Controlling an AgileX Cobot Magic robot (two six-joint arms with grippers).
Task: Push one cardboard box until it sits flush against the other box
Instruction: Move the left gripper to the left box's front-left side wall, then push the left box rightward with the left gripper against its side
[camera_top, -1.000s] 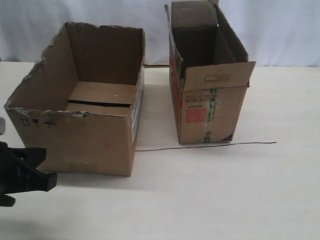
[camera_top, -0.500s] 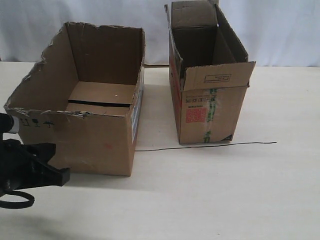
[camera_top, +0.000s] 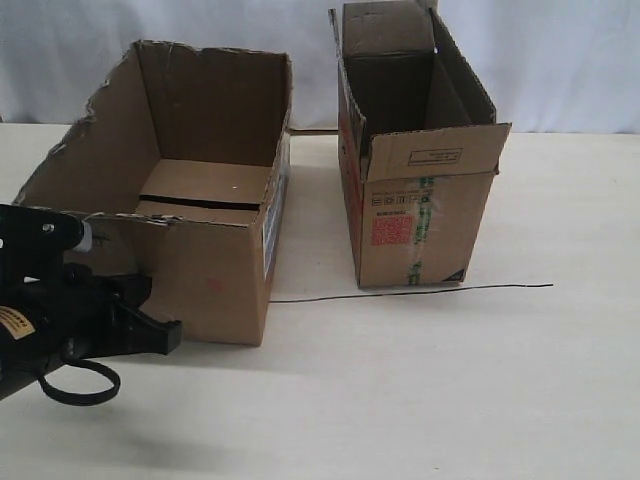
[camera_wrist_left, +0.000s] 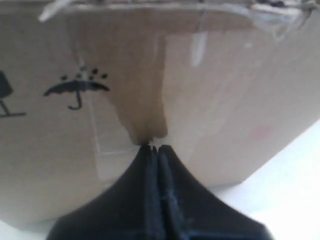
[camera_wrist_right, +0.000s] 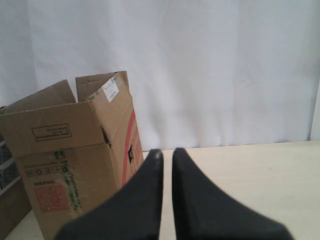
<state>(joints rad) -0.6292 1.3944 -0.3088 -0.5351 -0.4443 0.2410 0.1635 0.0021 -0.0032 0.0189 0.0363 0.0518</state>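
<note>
The wide torn-edged cardboard box (camera_top: 215, 285) stands on the left of the table, its umbrella symbol (camera_wrist_left: 76, 89) showing on the front face (camera_wrist_left: 225, 90). My left gripper (camera_top: 168, 337) is shut and empty, its tips (camera_wrist_left: 155, 146) pressed against that front face low down. The other box (camera_top: 420, 215), taller with a red square label and green-printed tape, stands to the right with a gap between the two. My right gripper (camera_wrist_right: 167, 151) hangs above the table beside the other box (camera_wrist_right: 75, 165), touching nothing, with only a thin slit between its fingers. It is outside the exterior view.
A thin black wire (camera_top: 420, 291) lies on the table from the wide box's front corner past the tall box. A white curtain (camera_top: 560, 60) closes off the back. The pale tabletop (camera_top: 450, 400) stretches across the front and right.
My left arm has come in from the lower left, rightward and up, onto the wide box's front face. The box has shifted slightly away, and its arrow symbols are now hidden behind the arm.
</note>
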